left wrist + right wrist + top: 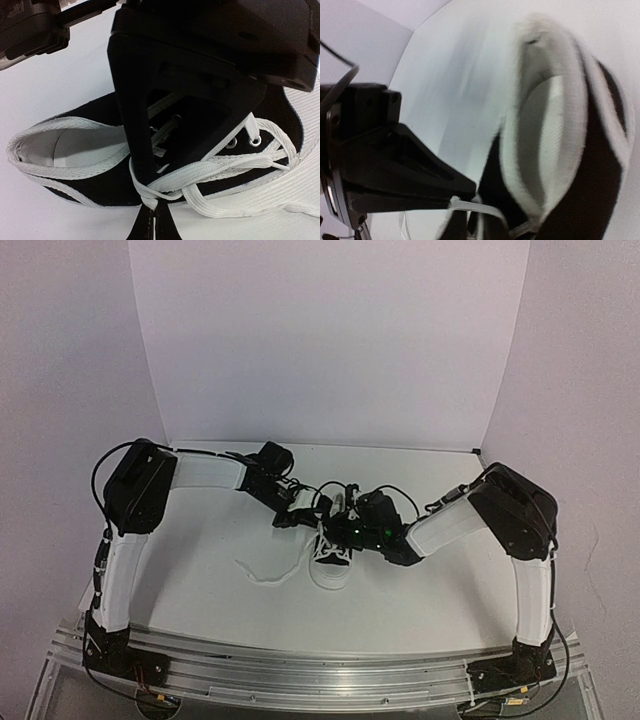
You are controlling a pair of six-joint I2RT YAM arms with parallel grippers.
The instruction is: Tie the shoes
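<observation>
- The sneaker (332, 562) sits at the middle of the table (430, 590), toe cap at 6 o'clock and heel opening at 12
- No knot or bow shows; the laces (210, 172) run through the eyelets (255, 141) and cross by the top of the tongue, one looped round the right gripper's tips, so the tying looks barely begun
- One lace end (262, 578) trails slack over the table at about 8 o'clock from the sneaker, which I take as still to be gathered, looped and pulled tight
- The upper is black matte canvas with white stitched binding round the collar; the lining is pale woven cloth; the toe cap is white rubber with fine ribs
- The laces are flat, white and woven, limp enough to fold; the eyelets are small metal rings
- The left gripper (151, 216), at 10 o'clock from the sneaker, is pressed together and pinches the laces at their crossing
- The right gripper (348, 522), at 1 o'clock, has its tips down among the strands; it is nearly shut
- The table is smooth, matte white
</observation>
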